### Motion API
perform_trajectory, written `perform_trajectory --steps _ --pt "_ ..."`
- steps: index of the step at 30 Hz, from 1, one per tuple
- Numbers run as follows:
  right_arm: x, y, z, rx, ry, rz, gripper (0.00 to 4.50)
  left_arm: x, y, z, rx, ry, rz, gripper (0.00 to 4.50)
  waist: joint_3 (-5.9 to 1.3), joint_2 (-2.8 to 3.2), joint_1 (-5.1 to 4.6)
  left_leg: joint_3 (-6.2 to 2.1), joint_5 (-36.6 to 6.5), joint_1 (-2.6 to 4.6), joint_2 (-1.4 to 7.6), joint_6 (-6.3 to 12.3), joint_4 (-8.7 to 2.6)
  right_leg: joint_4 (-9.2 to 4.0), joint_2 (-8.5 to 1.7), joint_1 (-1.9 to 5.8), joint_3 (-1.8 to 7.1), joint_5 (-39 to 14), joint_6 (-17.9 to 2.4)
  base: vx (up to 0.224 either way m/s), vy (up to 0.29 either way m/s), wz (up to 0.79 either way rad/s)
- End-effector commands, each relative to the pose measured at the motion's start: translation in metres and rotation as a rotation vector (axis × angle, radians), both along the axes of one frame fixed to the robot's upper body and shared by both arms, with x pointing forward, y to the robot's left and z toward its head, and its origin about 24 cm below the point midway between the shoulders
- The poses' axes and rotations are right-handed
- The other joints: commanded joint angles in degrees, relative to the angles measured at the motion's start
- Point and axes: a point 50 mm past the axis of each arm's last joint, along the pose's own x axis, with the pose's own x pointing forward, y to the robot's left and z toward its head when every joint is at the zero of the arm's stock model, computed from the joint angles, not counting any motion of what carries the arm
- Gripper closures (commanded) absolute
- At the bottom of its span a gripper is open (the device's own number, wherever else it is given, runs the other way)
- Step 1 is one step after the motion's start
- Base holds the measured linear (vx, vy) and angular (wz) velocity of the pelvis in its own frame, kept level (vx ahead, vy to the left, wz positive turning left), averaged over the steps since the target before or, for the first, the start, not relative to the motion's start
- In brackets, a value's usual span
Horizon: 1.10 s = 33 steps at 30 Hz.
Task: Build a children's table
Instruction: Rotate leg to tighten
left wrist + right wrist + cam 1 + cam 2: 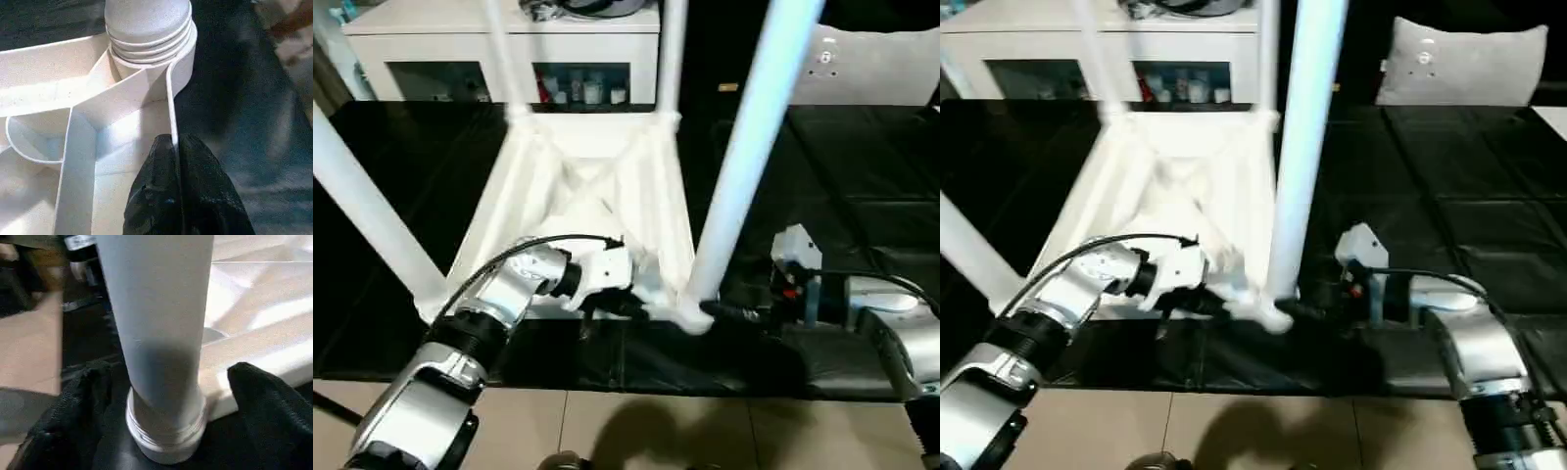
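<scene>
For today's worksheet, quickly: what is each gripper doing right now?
Left gripper: shut on the table top's rim.
Right gripper: open, one finger on each side of the leg, not clamping it.

Upturned white table (607,196), four legs (754,147) upright.

White plastic table top (607,196), ribbed underside; four white tapered plastic legs (754,147). Black mat (862,176) with seamed grid pattern. White glass-door cabinet (499,49) at 12 o'clock. Silver forearms; black-fingered left gripper (176,191) and right gripper (161,406). Beige floor tiles (636,431) at 6 o'clock.
</scene>
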Motion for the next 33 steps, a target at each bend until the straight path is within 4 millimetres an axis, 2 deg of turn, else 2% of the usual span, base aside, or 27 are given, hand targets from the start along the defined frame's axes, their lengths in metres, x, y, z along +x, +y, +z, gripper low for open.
perform_trajectory --steps 1,2,4,11,19,24,27,29,32,33 --pt "0.001 0.002 0.004 0.017 0.012 0.05 0.75 -0.002 -0.01 0.007 0.006 -0.02 -0.11 4.5 -4.04 -1.27 0.09 -0.83 -8.3 0.48 3.66 6.03 -3.48 -4.39 -4.69 3.11 2.71 -13.4 -11.7 0.0 0.0 0.0" --pt "0.001 0.002 0.003 0.021 0.024 0.063 0.81 -0.003 -0.011 0.008 0.004 -0.021 -0.126 4.5 -4.04 -1.43 0.14 -0.85 -8.1 0.51 3.74 6.01 -3.53 -4.36 -4.7 3.07 2.7 -13.4 -11.6 0.0 0.0 0.0" --pt "0.0 0.002 0.001 0.017 0.05 0.089 0.96 -0.005 -0.012 0.009 0.005 -0.016 -0.156 4.5 -4.09 -1.32 0.26 -0.87 -8.1 0.54 3.74 5.93 -3.5 -4.27 -4.75 3.07 2.68 -13.4 -11.8 0.0 0.0 0.0" --pt "0.001 0.004 -0.001 0.016 0.066 0.135 1.63 -0.007 -0.013 0.008 0.009 -0.023 -0.194 4.5 -4.13 -1.61 0.71 -0.79 -7.5 0.46 3.68 5.78 -3.43 -4.31 -4.76 3.05 2.7 -13.7 -11.2 0.0 0.0 0.0" --pt "-0.001 0.006 -0.001 0.025 0.08 0.167 2.39 -0.007 -0.011 0.008 0.02 -0.018 -0.201 4.5 -4.17 -1.52 1.23 -0.81 -7.2 0.52 3.7 5.67 -3.4 -4.22 -4.72 2.99 2.68 -13.9 -10.8 0.0 0.0 0.0" --pt "-0.005 0.01 -0.002 0.047 0.089 0.184 2.51 -0.004 -0.01 0.007 0.022 -0.013 -0.173 4.5 -4.16 -1.46 1.27 -0.8 -7.5 0.55 3.64 5.47 -3.4 -4.33 -4.69 2.97 2.66 -14.5 -10.6 0.0 0.0 0.0" --pt "-0.009 0.02 -0.001 0.128 0.109 0.138 2.52 0.003 -0.014 0.007 0.014 -0.002 -0.057 4.5 -4.06 -1.29 1.33 -0.85 -7.5 0.59 3.7 5.22 -3.54 -4.37 -4.57 2.97 2.74 -14.5 -10.5 0.0 0.0 0.0" --pt "-0.007 0.025 -0.003 0.131 0.108 0.069 2.52 0.007 -0.018 0.009 -0.011 0.006 -0.004 4.5 -3.94 -1.41 1.27 -0.9 -8.3 0.66 3.59 4.49 -3.64 -4.58 -4.64 2.88 2.69 -16.5 -10.0 0.0 0.0 0.0" --pt "-0.005 0.031 -0.006 0.114 0.098 0.004 2.53 0.01 -0.022 0.011 -0.026 0.006 0.038 4.5 -3.66 -1.31 0.95 -1.03 -10.9 0.81 3.32 2.95 -3.84 -5.33 -4.76 2.75 2.62 -22.7 -8.1 0.0 0.0 0.0" --pt "0.002 0.038 -0.01 0.095 0.084 -0.1 2.53 0.013 -0.029 0.013 -0.04 0.002 0.084 4.5 -3.58 -1.22 0.73 -1.12 -11.5 0.76 3.25 2.51 -3.97 -5.5 -4.79 2.86 2.61 -24.4 -7.4 0.0 0.0 0.0"
